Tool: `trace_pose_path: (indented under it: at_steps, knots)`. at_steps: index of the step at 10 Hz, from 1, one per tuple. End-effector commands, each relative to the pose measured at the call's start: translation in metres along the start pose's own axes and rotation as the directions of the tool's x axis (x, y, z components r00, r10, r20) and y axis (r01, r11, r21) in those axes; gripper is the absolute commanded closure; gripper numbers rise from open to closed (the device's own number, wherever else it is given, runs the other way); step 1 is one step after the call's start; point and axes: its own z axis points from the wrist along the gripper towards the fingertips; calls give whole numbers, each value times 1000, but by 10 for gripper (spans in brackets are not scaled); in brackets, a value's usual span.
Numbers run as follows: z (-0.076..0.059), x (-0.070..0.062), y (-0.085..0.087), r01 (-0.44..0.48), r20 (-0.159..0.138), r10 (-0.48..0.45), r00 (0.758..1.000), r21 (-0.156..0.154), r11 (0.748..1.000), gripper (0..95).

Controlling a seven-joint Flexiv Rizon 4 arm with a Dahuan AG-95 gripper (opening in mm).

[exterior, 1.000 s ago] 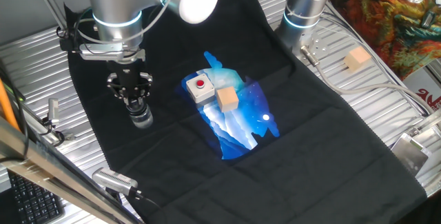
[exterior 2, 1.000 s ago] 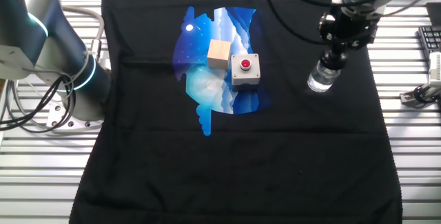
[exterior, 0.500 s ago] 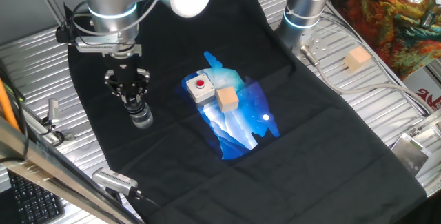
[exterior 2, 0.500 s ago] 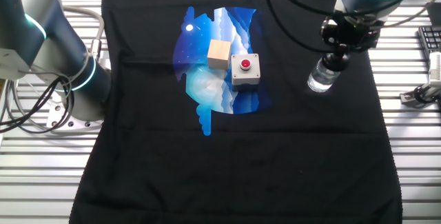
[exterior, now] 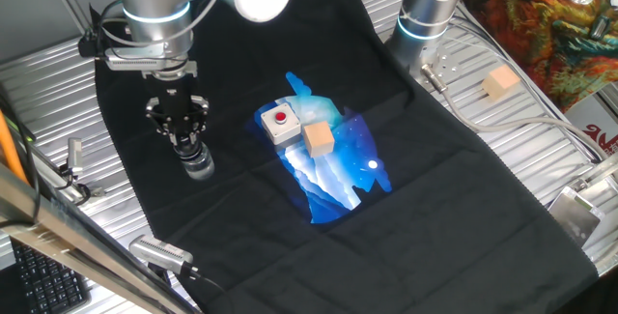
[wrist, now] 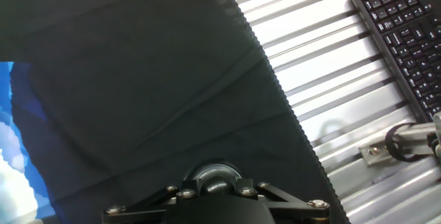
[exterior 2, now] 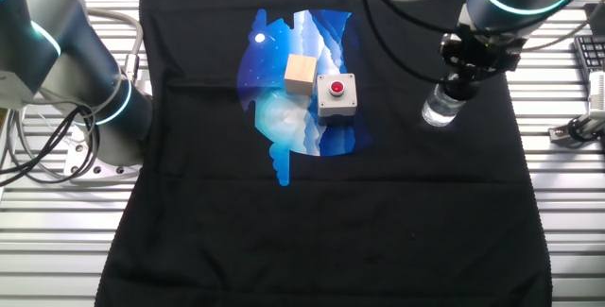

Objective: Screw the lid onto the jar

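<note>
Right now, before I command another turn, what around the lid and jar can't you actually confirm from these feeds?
- Lid: hidden between the fingers of the gripper in both fixed views; thread seating unreadable.
- Finger contact: too small and dark; open or shut cannot be told.
- Jar: the hand view shows only a curved bit above the gripper body at the bottom edge.
- Jar rim: covered from above in one fixed view.

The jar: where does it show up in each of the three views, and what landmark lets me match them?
One fixed view: the jar stands left of centre on the black cloth, under the end effector.
The other fixed view: the jar is at right, below the end effector.
Hand view: only a round shape at the bottom edge, possibly the jar; I cannot tell.
Shared landmark: the grey box with a red button, in both fixed views only.
</note>
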Motion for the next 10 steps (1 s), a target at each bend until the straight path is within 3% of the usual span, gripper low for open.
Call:
trace_pose_path:
  at_steps: [1,10]
  knots:
    - [2,1,0,-1,13,1,1000,-4,1000,950]
    - [7,6,0,10,30,-10,1000,-12,1000,950]
